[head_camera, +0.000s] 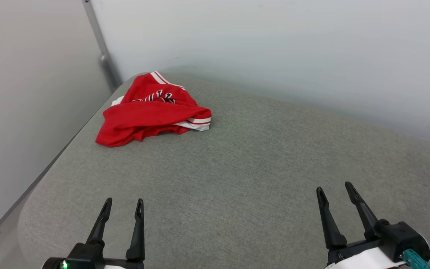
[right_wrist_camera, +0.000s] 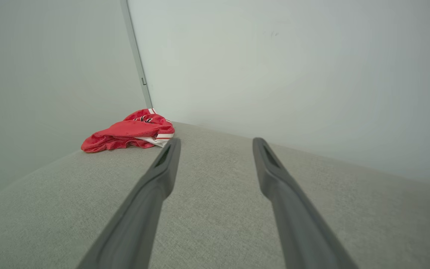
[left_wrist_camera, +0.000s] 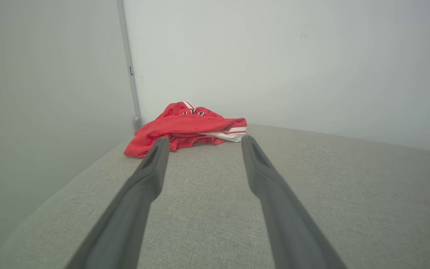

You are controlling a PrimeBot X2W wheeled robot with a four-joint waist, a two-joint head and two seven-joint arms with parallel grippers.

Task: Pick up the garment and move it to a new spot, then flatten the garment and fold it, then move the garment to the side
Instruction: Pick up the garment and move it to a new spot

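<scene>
Pickup not begun: crumpled red-and-white jersey shirt (head_camera: pixel 151 112) lies far across grey cloth top (head_camera: pixel 245 172). Left gripper (head_camera: pixel 123 203) and right gripper (head_camera: pixel 334 188), both wide open and empty, must reach it.

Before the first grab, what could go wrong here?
1. The garment lies bunched at the far left corner of the grey surface, beside its left edge; a nudge could slide it off.
2. Its layers are folded over each other, so a pinch may catch several and it may not open flat.
3. The left gripper and right gripper are open, well short of it; the right likely needs a long reach near the wall.
</scene>
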